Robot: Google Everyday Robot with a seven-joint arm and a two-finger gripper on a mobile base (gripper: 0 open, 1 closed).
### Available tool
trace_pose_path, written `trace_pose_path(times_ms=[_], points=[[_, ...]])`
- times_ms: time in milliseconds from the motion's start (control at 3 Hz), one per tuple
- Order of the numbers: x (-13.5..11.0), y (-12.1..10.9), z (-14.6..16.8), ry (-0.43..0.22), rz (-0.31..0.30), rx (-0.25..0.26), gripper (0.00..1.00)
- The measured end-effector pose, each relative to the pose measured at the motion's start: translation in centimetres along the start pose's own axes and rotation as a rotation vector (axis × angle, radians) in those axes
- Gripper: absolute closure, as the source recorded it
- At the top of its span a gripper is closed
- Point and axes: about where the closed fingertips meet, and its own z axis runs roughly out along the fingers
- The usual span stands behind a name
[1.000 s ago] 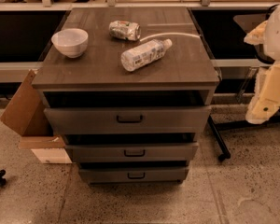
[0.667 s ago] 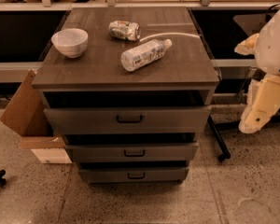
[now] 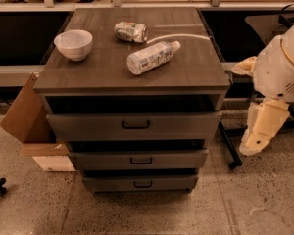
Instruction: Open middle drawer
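The middle drawer is a dark wood-grain front with a small black bar handle. It sits between the taller top drawer and the shorter bottom drawer, flush with them. My white arm hangs at the right of the cabinet. My gripper is at its lower end, pointing down, about level with the top drawer. It is well to the right of the drawer and apart from it.
On the cabinet top lie a white bowl, a crushed can and a plastic bottle. A cardboard box leans at the cabinet's left. A black chair leg stands between the cabinet and my arm.
My arm has come further into view from the right and dropped lower, nearer the cabinet's right side. The drawers have not moved.
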Motion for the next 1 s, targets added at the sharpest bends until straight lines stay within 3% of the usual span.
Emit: trace_pose_path(times_ms=[333, 1000], points=[[0.0, 0.2, 2.3, -0.002, -0.029, -0.014, 0.00], [0.8, 2.5, 11.8, -0.040, -0.137, -0.080, 0.00]])
